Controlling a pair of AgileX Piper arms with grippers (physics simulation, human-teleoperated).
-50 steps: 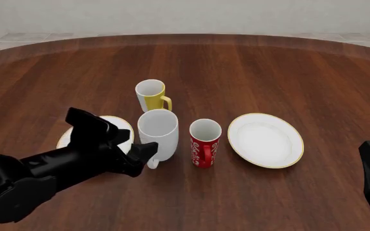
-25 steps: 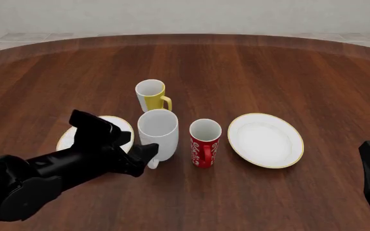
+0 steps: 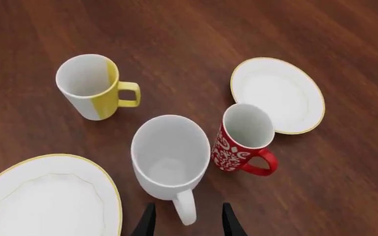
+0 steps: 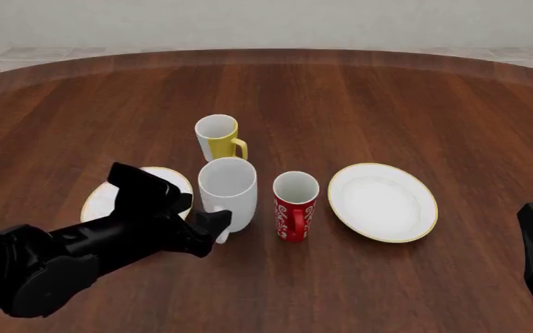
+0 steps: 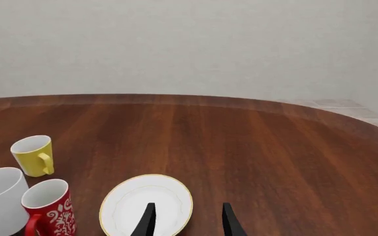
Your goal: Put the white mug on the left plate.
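Both fingers (image 3: 147, 223) astride white mug (image 3: 170, 157) (handle)

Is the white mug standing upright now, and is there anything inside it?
Upright and empty. The white mug stands on its base on the table with its mouth upward, and the left wrist view shows its bare white bottom.

On the table (image 4: 387, 97), the white mug (image 4: 227, 191) stands at centre. The left plate (image 4: 100, 200) lies at its 9 o'clock, seemingly just beside it; another mug (image 4: 216, 137) at 12, a third mug (image 4: 295, 205) at 3, and the twin plate (image 4: 382, 202) beyond.
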